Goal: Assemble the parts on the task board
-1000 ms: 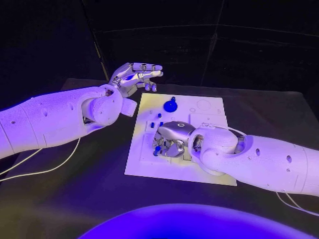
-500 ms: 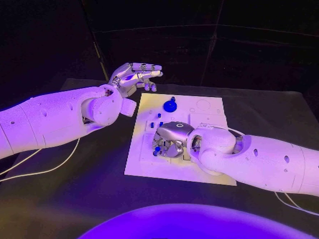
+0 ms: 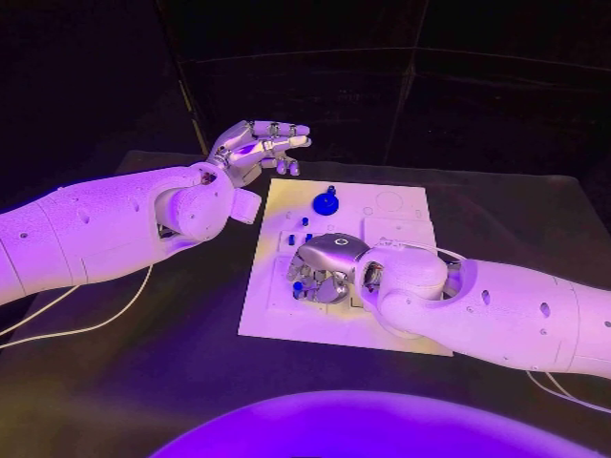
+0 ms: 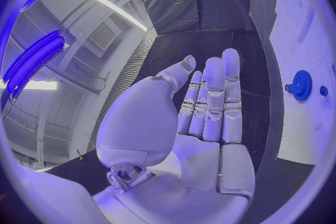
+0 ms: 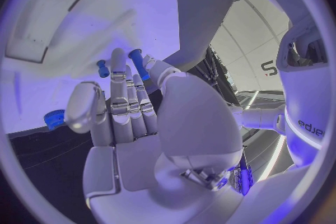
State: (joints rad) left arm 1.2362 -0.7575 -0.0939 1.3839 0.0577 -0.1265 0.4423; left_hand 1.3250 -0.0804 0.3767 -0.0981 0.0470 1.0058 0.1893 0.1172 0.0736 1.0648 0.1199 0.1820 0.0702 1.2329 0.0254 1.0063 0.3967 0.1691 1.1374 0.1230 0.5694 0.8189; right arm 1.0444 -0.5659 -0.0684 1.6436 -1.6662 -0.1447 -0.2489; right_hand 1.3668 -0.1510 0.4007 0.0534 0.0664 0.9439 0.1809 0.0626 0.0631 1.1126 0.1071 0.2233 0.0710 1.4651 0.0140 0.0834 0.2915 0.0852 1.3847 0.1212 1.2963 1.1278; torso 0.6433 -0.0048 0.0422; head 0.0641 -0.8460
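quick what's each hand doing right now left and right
Left hand: open, holding nothing, beyond the task board.
Right hand: over the board at small blue parts; grip cannot be told.

A dark counter [image 3: 140, 382] fills the foreground, with a thin pale cable [image 3: 78, 329] trailing in loops across its near left part and another cable [image 3: 574, 401] at its near right.

The surface [image 3: 140, 382] is dark and matte, with a thin pale cable [image 3: 72, 329] looping across its near left part. Behind it hang black panels [image 3: 430, 105] divided by thin pale seams. Violet-blue light washes everything. The left wrist view shows a grey ribbed wall [image 4: 129, 78], a bright light strip [image 4: 105, 5] and a vent grille [image 4: 103, 36].
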